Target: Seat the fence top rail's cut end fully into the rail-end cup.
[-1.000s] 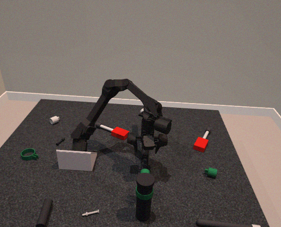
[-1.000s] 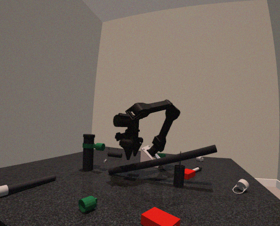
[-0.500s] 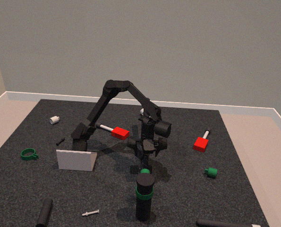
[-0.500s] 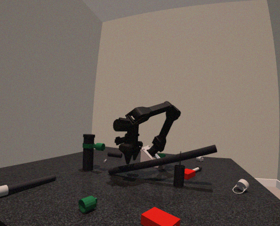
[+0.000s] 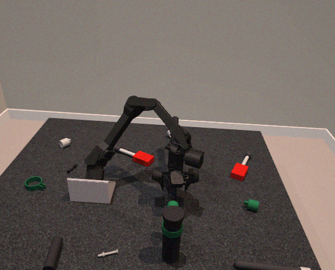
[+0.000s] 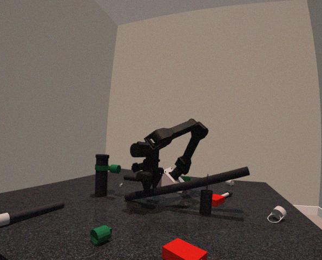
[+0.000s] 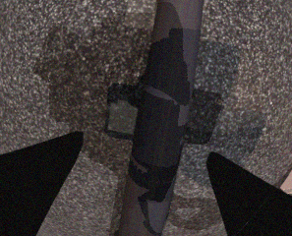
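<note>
Dark speckled table (image 5: 277,232), scattered fence fittings

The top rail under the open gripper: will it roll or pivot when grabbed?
Probably stiff: the top rail spans straight, unsagging. Likely to pivot: its far end rides high over the short post. Round, so it may twist between the open gripper's fingers.
</note>
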Available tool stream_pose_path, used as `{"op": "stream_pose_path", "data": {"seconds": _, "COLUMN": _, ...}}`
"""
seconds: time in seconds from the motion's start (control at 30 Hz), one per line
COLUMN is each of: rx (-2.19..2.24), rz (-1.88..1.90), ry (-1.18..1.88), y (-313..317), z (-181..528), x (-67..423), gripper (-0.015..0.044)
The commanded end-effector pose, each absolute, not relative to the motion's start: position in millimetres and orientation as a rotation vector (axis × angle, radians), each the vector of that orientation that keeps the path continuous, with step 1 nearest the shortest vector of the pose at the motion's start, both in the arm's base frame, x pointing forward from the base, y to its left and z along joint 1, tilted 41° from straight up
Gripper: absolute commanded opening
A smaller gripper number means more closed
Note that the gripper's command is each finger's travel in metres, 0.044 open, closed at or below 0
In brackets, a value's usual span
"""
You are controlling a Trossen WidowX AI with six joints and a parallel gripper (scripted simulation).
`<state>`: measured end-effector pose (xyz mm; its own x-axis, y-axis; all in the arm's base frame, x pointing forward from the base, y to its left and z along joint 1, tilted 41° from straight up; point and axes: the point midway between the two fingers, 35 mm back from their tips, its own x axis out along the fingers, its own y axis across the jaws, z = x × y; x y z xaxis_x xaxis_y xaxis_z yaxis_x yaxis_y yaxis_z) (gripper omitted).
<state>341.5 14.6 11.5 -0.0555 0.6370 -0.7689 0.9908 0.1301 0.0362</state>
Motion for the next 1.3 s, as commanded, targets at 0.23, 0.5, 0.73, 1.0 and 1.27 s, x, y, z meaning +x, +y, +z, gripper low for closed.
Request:
{"op": "stream_pose_path", "data": {"seconds": 0.23, "rx": 1.584, "rz": -0.702, "ry": 1.77, "y": 28.0, "z": -2.8, "x": 339.4, "gripper": 0.044}}
{"op": "stream_pose_path", "data": {"seconds": 0.5, "rx": 1.585, "rz": -0.701, "ry": 1.771, "y": 34.8, "z": -10.3, "x": 337.9, "gripper": 0.044}}
{"op": "stream_pose_path", "data": {"seconds": 0.73, "rx": 1.585, "rz": -0.701, "ry": 1.771, "y": 34.7, "z": -10.5, "x": 338.2, "gripper": 0.0256}}
{"op": "stream_pose_path", "data": {"seconds": 1.0, "rx": 1.585, "rz": -0.701, "ry": 1.771, "y": 34.7, "z": -10.5, "x": 338.2, "gripper": 0.0144}}
{"op": "stream_pose_path", "data": {"seconds": 1.27, "rx": 1.585, "rz": -0.701, "ry": 1.771, "y": 32.4, "z": -8.4, "x": 337.9, "gripper": 0.0032}}
